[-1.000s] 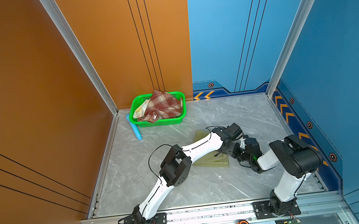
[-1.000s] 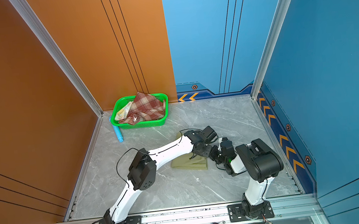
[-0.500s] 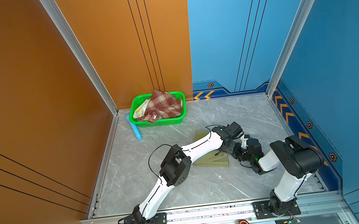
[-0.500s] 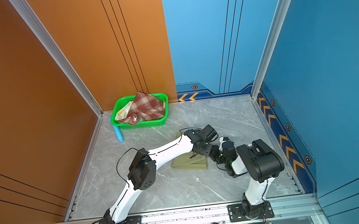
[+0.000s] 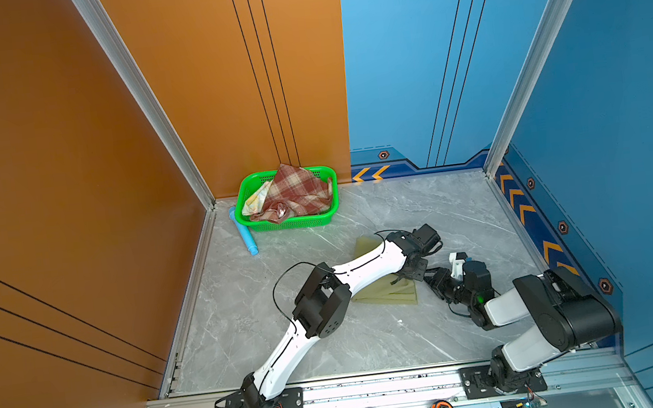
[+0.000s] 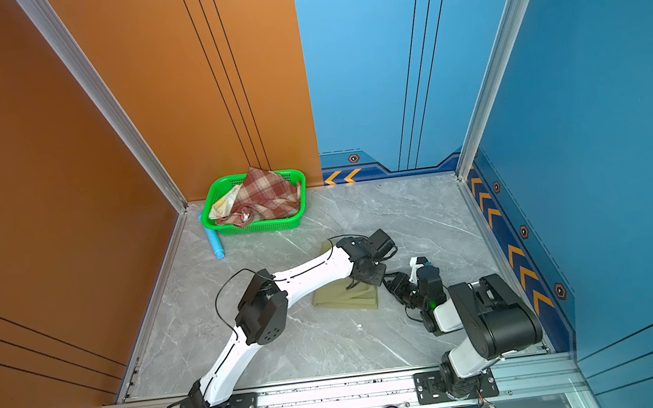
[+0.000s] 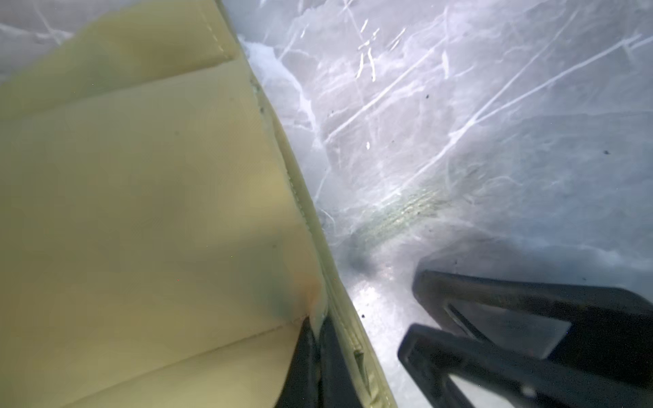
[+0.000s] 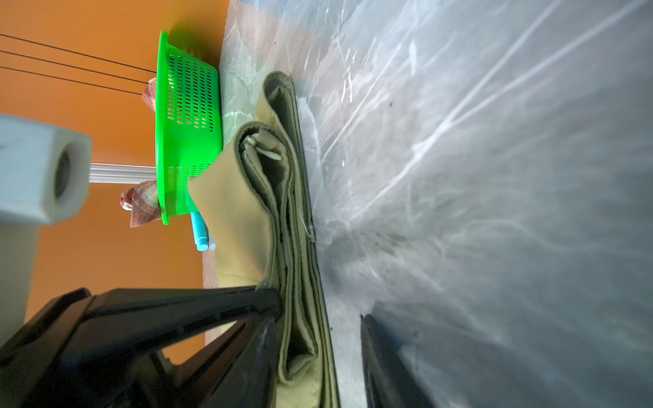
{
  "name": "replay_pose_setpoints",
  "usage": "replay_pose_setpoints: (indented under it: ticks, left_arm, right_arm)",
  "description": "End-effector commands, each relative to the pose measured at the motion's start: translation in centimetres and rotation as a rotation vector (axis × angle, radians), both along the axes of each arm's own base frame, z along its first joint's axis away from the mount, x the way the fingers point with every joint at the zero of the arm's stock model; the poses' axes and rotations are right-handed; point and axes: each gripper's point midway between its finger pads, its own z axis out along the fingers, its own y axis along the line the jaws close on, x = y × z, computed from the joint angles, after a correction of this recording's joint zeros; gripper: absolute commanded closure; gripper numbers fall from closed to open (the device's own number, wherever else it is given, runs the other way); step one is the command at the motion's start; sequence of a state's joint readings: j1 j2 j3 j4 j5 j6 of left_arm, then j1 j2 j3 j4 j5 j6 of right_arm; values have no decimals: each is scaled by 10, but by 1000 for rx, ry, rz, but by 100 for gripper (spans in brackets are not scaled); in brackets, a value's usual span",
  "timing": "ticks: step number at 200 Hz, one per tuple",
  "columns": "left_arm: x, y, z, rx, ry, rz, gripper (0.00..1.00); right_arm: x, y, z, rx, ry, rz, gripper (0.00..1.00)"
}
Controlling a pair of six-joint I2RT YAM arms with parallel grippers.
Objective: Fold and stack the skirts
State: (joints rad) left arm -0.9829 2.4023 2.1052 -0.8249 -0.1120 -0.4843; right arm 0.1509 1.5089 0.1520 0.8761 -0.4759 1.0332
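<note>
On the desk (image 5: 331,338), a little right of the middle, the olive-green skirt (image 5: 389,293) is laid as a folded packet of several layers. Its right edge is pinched by the left tool (image 5: 404,279), whose fingers (image 7: 307,356) are pressed together on the cloth in the left wrist view. The right tool (image 8: 319,311) is set at the same edge with its jaws apart. One finger is laid against the top layer, the other is held low beside the desk surface, and nothing is gripped by it. The plaid skirt (image 5: 294,194) and the floral skirt (image 5: 255,198) are heaped in the green mesh basket (image 5: 289,222) at the far left corner, not yet folded.

If the left tool is lifted or pulled away while the cloth is clamped, the upper layers may be dragged and the fold undone. The loose rolled layers seen in the right wrist view may spring up once the pressure is removed. The open right tool may catch a hem when it is drawn back, so the packet could be shifted or skewed. As both tools are crowded close together at one edge, a contact between them is also possible. A badly closed packet would make an uneven base for the stack.
</note>
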Motion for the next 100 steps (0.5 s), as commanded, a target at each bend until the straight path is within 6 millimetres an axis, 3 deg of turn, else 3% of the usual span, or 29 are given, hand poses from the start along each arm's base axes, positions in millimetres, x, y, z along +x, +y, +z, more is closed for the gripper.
replay_pose_setpoints:
  ticks: [1,56,100]
  left_arm:
    - [3,-11,0,-50,23,8,95]
    - [0,-21,-2,-106,57,4,52]
    - [2,-25,2,-178,88,18,47]
  right_arm:
    - [-71,-15,-68,-119,352,13,55]
    - [-73,-19,-51,-219,329,23,47]
    - [-63,-9,-42,-226,298,66,44]
